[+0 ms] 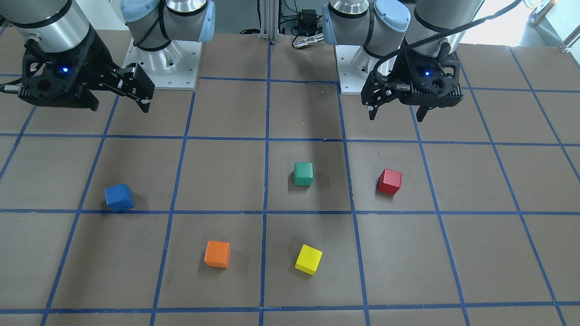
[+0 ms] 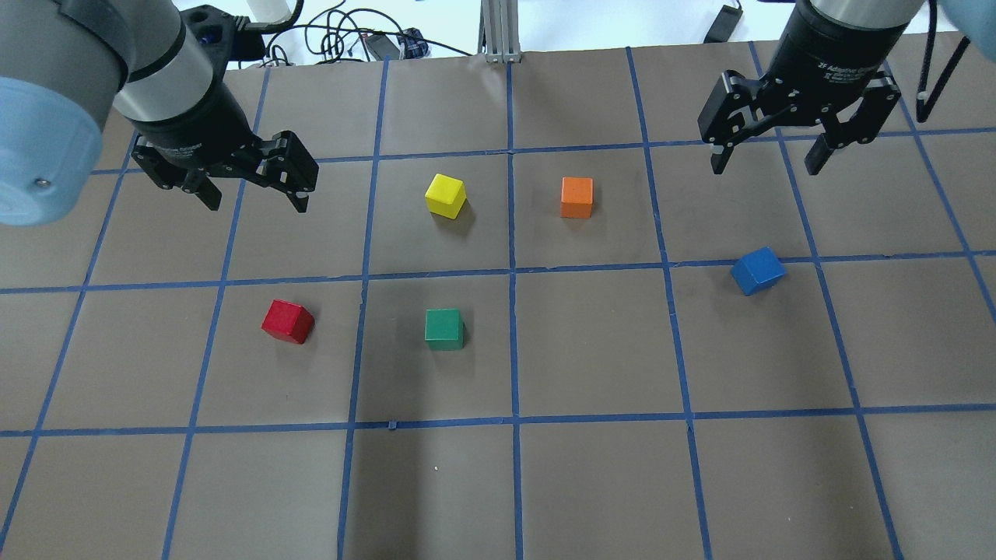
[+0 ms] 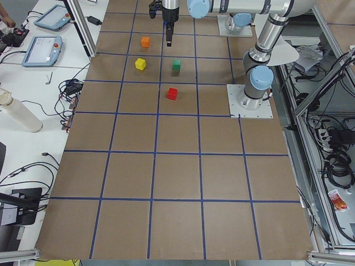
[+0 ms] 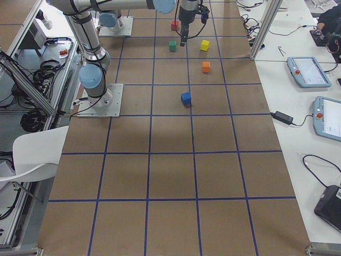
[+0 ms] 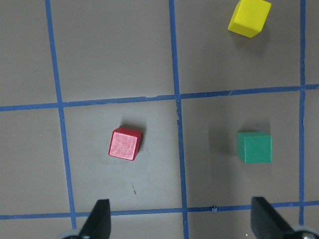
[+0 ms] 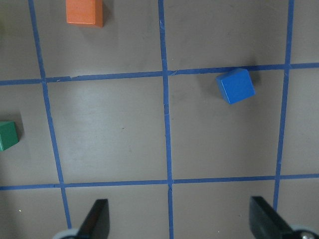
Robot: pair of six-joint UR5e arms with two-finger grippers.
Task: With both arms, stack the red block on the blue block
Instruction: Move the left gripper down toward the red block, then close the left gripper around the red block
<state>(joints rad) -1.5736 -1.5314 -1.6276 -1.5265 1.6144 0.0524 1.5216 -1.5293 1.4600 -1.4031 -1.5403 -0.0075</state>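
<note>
The red block (image 2: pixel 287 321) lies on the brown taped table, on my left side; it also shows in the front view (image 1: pixel 389 181) and the left wrist view (image 5: pixel 124 144). My left gripper (image 2: pixel 257 204) hangs open and empty well above the table, beyond the red block. The blue block (image 2: pixel 757 271) lies on my right side, turned a little off the grid; it also shows in the right wrist view (image 6: pixel 235 85). My right gripper (image 2: pixel 764 167) hangs open and empty above the table, beyond the blue block.
A green block (image 2: pixel 443 328) lies right of the red block. A yellow block (image 2: pixel 445 194) and an orange block (image 2: pixel 576 197) lie farther out, near the middle. The arm bases (image 1: pixel 167 68) stand at the table's robot side.
</note>
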